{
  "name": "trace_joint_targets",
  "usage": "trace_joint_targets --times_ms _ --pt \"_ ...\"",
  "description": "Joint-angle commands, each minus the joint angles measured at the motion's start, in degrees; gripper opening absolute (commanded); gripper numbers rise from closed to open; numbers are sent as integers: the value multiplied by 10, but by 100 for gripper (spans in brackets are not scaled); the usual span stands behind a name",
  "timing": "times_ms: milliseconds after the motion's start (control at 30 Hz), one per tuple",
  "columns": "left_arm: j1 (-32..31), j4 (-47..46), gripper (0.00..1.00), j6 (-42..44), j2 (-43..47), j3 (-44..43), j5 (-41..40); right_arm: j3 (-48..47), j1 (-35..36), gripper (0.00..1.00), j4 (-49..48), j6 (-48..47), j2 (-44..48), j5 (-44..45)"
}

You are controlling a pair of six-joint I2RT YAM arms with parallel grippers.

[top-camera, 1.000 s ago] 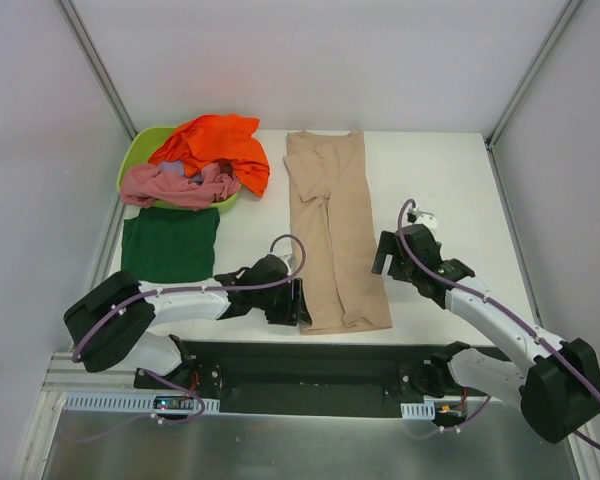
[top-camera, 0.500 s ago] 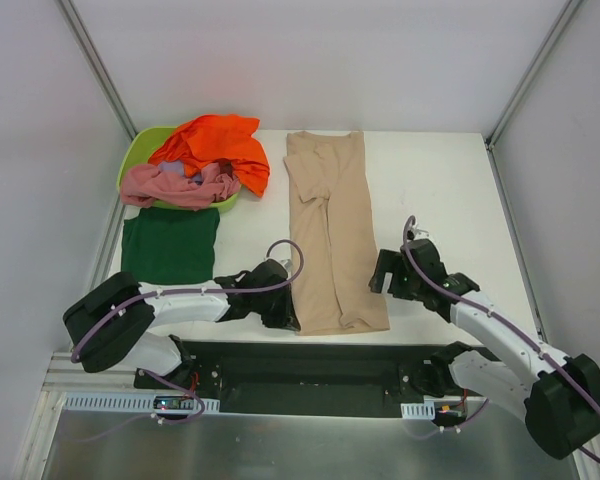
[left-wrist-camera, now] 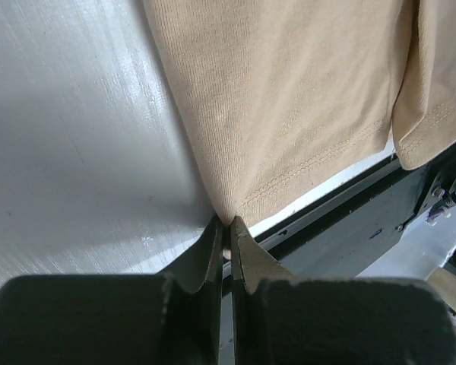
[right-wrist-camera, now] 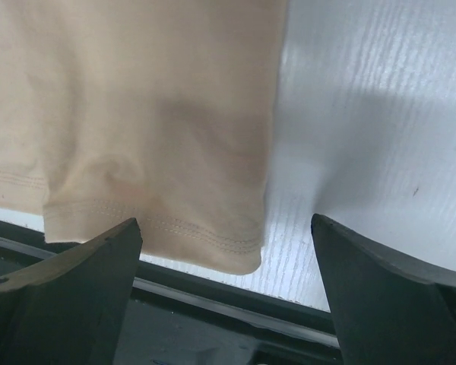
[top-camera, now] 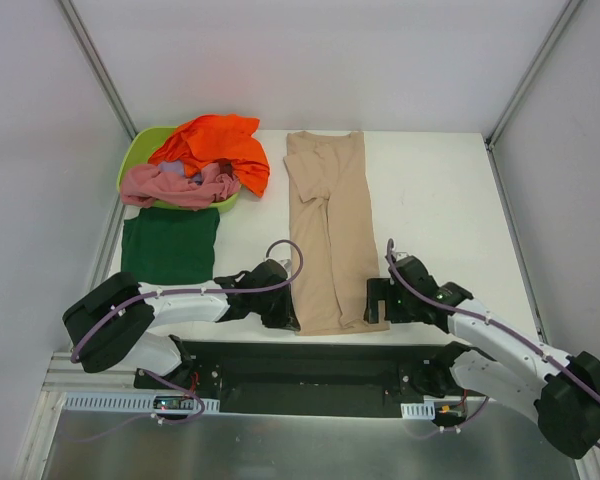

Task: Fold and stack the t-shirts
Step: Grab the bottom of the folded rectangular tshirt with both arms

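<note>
Beige t-shirt (top-camera: pixel 328 225) lies flat mid-table as 1 long strip, sleeves folded in, with its hem just short of the near lip. It's thin knit, so I'd expect it to be light and limp with 0 stiffness, sagging and dragging between holds. Best taken at the 2 hem corners, where the stitched double hem gives some bite.

Left gripper (left-wrist-camera: pixel 226 226) is pressed together, pinching the near-left hem corner. Right gripper (right-wrist-camera: pixel 224 228) is spread wide, straddling the near-right corner, and isn't pinching any cloth yet.

Table (top-camera: pixel 440 190) is white, smooth and slightly glossy (cloth should slide, not snag). There's open surface right of the strip. The left side is crowded: dark green t-shirt (top-camera: pixel 170 243) folded flat, and a lime tub (top-camera: pixel 137 152) with the orange t-shirt (top-camera: pixel 215 145) and pink t-shirt (top-camera: pixel 175 186) heaped over it.
</note>
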State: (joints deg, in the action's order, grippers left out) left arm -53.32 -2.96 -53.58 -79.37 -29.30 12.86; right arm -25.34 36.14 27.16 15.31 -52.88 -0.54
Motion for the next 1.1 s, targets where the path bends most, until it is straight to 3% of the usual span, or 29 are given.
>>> trace_joint_targets --times_ms 0,200,500,767,867,1067 --pt "-5 45 0 7 -2 20 -29 -37 28 96 11 -15 -12 44" --pt "-6 45 0 -1 4 27 -34 -47 50 96 -39 -15 -45 34" --pt "-5 43 0 3 2 28 -42 -61 120 96 60 -64 -67 79" --pt "-5 44 0 6 18 38 -48 -76 133 96 91 -33 -123 127" --pt "-5 43 0 4 21 42 -47 -77 140 96 81 -36 -103 111" --pt "-5 45 0 6 32 46 -47 -67 140 96 64 -39 26 75"
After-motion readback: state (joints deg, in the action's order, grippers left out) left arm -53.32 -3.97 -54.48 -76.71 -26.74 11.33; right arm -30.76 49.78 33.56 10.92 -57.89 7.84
